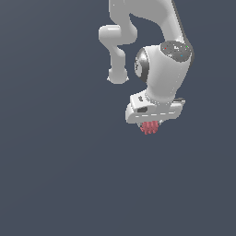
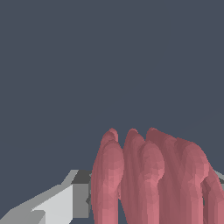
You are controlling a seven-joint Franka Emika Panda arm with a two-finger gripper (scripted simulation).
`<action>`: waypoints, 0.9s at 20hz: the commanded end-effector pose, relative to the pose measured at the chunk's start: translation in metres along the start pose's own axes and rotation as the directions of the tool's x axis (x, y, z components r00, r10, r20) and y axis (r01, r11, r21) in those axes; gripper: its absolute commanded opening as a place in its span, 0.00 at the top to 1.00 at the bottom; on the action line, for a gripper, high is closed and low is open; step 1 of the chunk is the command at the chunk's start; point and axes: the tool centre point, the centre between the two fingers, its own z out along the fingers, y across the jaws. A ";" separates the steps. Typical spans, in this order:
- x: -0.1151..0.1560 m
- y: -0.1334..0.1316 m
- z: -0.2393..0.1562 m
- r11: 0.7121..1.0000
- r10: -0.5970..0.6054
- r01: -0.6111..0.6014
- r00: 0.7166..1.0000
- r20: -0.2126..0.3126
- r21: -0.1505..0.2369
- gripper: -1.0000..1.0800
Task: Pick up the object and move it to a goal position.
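In the exterior view the white arm (image 1: 159,50) reaches in from twelve o'clock, its gripper (image 1: 149,125) pointing down just right of centre; the object (image 1: 149,128), a small red-pink ribbed lump, peeks out directly beneath the gripper body, touching it; plain dark ground spreads unbroken toward three, six and nine o'clock, with no edge visible anywhere. In the wrist view the object (image 2: 153,179) fills the near field, its rounded ribs upright and side by side; one of the grey fingers (image 2: 65,199) presses against its flank, so the fingers are closed on the lump; the opposite finger is barely visible behind it.
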 end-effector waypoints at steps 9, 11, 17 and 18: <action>-0.024 -0.050 -0.093 1.000 0.000 0.000 1.000 0.000 0.000 1.00; -0.026 -0.056 -0.104 1.000 0.000 0.000 1.000 0.000 0.000 1.00; -0.029 -0.066 -0.122 1.000 0.001 -0.001 1.000 0.000 0.001 1.00; -0.030 -0.067 -0.123 1.000 0.001 -0.001 1.000 0.000 0.001 1.00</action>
